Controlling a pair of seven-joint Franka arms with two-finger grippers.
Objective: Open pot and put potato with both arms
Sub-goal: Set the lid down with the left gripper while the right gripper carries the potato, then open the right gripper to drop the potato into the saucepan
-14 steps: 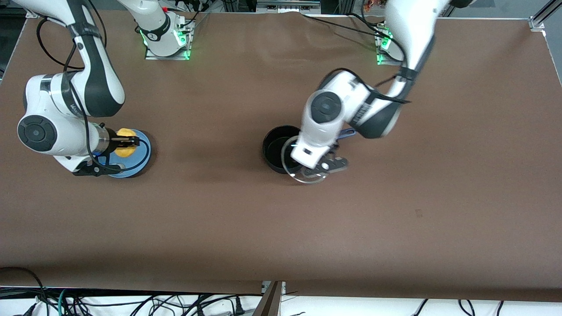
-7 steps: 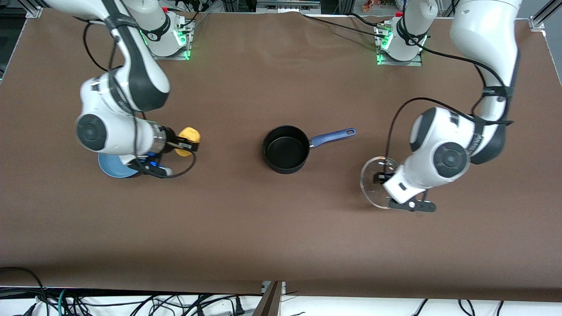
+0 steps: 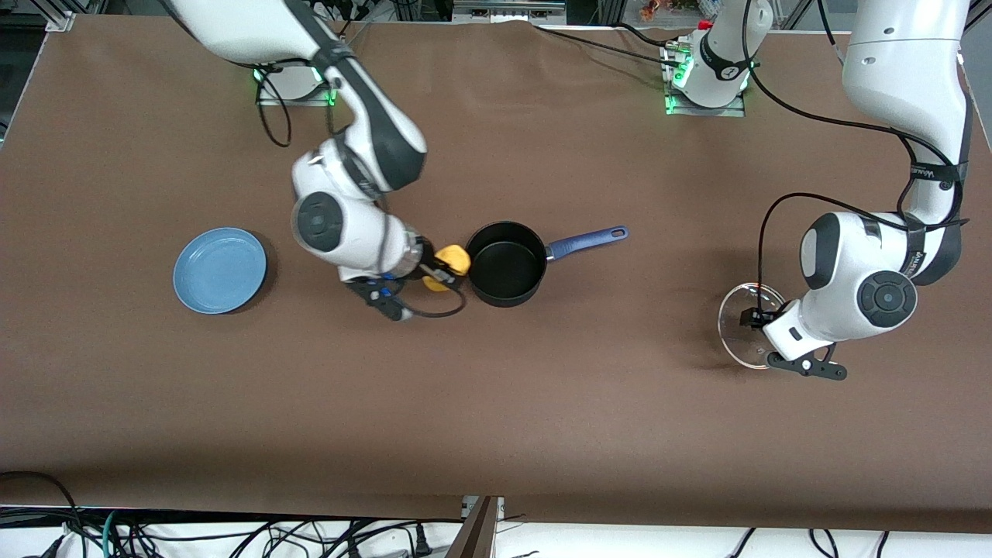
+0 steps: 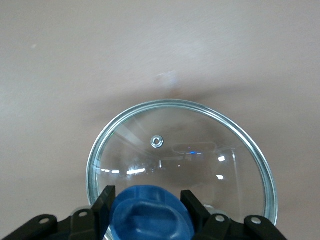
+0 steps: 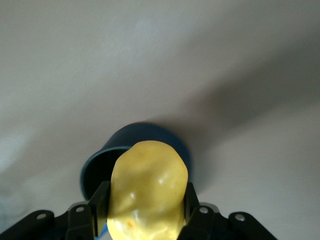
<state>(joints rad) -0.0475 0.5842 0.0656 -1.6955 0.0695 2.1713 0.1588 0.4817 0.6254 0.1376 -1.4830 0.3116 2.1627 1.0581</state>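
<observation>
Right gripper (image 3: 443, 273) carried potato (image 3: 449, 263) from plate (image 3: 220, 270) to beside pot (image 3: 505, 263), fingers clamped on it; left gripper (image 3: 753, 318) clamped lid (image 3: 736, 325) by knob (image 4: 150, 216), nr table end.

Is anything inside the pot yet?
No. The pot shows only its bare black bottom. The potato is in the right hand beside the rim; nothing covers the opening.

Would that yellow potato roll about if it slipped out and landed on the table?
Probably a little: the potato looks rounded and oval, so it might wobble off. Its bumpy skin likely gives the right tool decent grip. It keeps its shape when squeezed, suggesting it is fairly stiff.
</observation>
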